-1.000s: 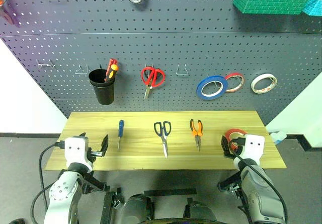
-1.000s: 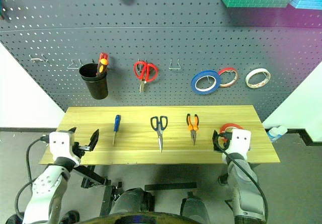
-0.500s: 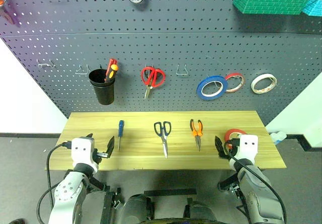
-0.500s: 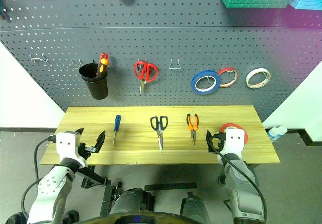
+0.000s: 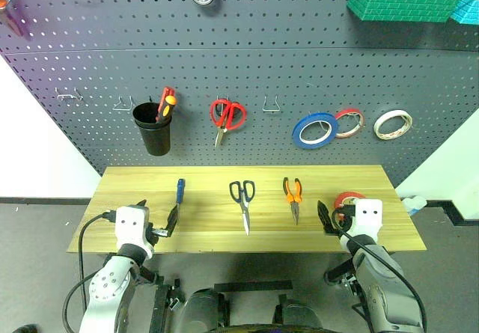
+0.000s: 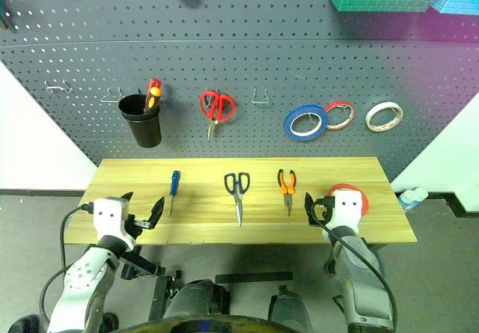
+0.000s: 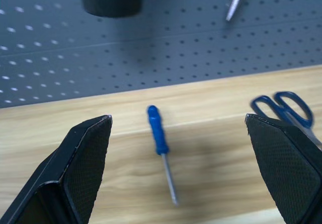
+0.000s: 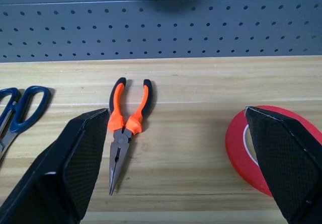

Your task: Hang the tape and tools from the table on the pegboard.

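Observation:
On the light wooden table (image 5: 209,232) lie, left to right, a blue-handled screwdriver (image 5: 179,197), dark-handled scissors (image 5: 242,202), orange-and-black pliers (image 5: 292,197) and the orange-red tape (image 5: 349,197). The dark grey pegboard (image 5: 224,56) rises behind the table. My left gripper (image 5: 156,215) hovers open at the table's near left edge, in line with the screwdriver (image 7: 160,138). Open too, my right gripper (image 5: 335,215) sits near the front right; the pliers (image 8: 126,128) and the tape (image 8: 240,146) lie beyond its fingers.
Hanging on the pegboard are a black cup (image 5: 153,129) with a red-and-yellow screwdriver, red scissors (image 5: 226,114), a blue tape ring (image 5: 314,129), a red-rimmed ring (image 5: 348,121) and a pale ring (image 5: 392,123). Bare hooks (image 5: 270,105) stand between them. A green basket (image 5: 397,2) hangs top right.
My left gripper has shifted right along the table's front edge, closer to the screwdriver. The right gripper has stayed almost in place. Both remain open.

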Robot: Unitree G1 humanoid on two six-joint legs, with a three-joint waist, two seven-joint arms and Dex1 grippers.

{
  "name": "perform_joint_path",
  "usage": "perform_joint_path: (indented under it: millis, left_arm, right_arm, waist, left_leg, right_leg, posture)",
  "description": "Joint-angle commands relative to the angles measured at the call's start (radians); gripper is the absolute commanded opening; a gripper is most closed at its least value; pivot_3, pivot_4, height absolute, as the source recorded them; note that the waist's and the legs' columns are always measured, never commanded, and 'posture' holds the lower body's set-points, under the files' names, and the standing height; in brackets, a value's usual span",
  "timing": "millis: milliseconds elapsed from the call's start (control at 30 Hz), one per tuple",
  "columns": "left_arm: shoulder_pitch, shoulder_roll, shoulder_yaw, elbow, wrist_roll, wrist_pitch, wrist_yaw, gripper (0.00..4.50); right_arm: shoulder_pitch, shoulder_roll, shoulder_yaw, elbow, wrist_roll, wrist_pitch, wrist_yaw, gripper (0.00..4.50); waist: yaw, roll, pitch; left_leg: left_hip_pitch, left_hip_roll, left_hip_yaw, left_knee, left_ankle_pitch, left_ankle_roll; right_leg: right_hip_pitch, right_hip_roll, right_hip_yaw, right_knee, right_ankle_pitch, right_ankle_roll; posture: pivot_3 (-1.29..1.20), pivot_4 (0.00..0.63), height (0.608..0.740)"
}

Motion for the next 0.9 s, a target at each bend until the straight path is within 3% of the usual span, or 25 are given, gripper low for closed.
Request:
perform_joint_path:
  millis: [33, 300, 533, 600, 667, 733, 833, 900]
  left_arm:
    - [-0.002, -0.012, -0.051, -0.034, 0.025, -0.022, 0.000, 4.45]
    - [0.012, -0.095, -0.396, -0.008, 0.179, -0.025, -0.003, 4.45]
    - [0.047, -0.169, -0.558, 0.042, 0.217, -0.038, 0.032, 4.45]
    - [-0.081, 0.098, -0.204, 0.054, -0.082, 0.058, -0.240, 4.45]
    - [-0.135, 0.248, -0.049, 0.045, -0.267, 0.138, -0.390, 4.45]
    - [-0.131, 0.290, -0.042, 0.030, -0.326, 0.185, -0.432, 4.45]
    - [-0.123, 0.321, 0.002, -0.004, -0.355, 0.221, -0.450, 4.45]
    - [-0.117, 0.327, 0.018, -0.019, -0.368, 0.237, -0.462, 4.45]
  right_arm:
    - [-0.007, -0.007, -0.007, -0.053, 0.003, -0.001, 0.001, 4.50]
    - [-0.026, -0.017, 0.000, -0.046, 0.004, 0.003, 0.015, 4.50]
    - [-0.029, -0.007, 0.012, -0.050, -0.005, 0.004, 0.008, 4.50]
    - [-0.027, -0.007, 0.011, -0.052, -0.001, 0.005, 0.010, 4.50]
    - [-0.024, -0.006, 0.012, -0.054, 0.000, 0.006, 0.010, 4.50]
    - [-0.022, -0.005, 0.014, -0.058, 0.002, 0.008, 0.007, 4.50]
    - [-0.022, -0.005, 0.015, -0.058, 0.001, 0.010, 0.009, 4.50]
    - [-0.022, -0.003, 0.017, -0.057, 0.001, 0.010, 0.009, 4.50]
  waist:
    - [0.000, 0.000, 0.000]
    - [0.002, 0.001, -0.002]
    - [0.002, 0.009, -0.007]
    - [0.003, 0.010, -0.006]
    - [-0.002, 0.005, -0.004]
    - [-0.010, 0.006, -0.005]
    - [-0.018, 0.021, -0.010]
    - [-0.023, 0.010, -0.008]
  left_leg:
    - [0.000, 0.000, 0.000, 0.000, 0.000, 0.000]
    - [0.000, 0.000, 0.000, 0.000, 0.000, 0.000]
    - [0.000, 0.001, -0.001, 0.000, 0.000, 0.001]
    - [0.000, 0.000, -0.001, 0.000, 0.001, 0.002]
    - [0.001, 0.004, -0.004, 0.001, 0.001, -0.003]
    - [0.001, 0.010, -0.006, 0.002, 0.003, -0.004]
    - [0.003, -0.002, -0.004, 0.000, 0.004, -0.001]
    - [0.006, -0.004, 0.000, 0.000, 0.001, 0.003]
  right_leg:
    - [0.000, 0.000, 0.000, 0.000, 0.000, 0.000]
    - [0.000, 0.000, 0.000, 0.000, 0.000, 0.001]
    - [0.000, 0.001, 0.000, 0.000, 0.000, 0.000]
    - [0.000, 0.001, 0.000, 0.000, 0.000, 0.000]
    - [-0.002, 0.003, -0.004, 0.006, -0.004, -0.007]
    - [-0.004, 0.007, -0.005, 0.013, -0.009, -0.016]
    - [0.000, -0.001, -0.002, 0.012, -0.008, -0.010]
    - [0.003, -0.003, 0.002, 0.012, -0.007, -0.006]
  posture:
    - [0.10, 0.000, 0.740]
    - [0.11, 0.000, 0.740]
    - [0.10, 0.000, 0.740]
    - [0.10, 0.000, 0.740]
    - [0.10, 0.000, 0.740]
    - [0.10, 0.000, 0.740]
    - [0.10, 0.000, 0.740]
    - [0.10, 0.000, 0.740]
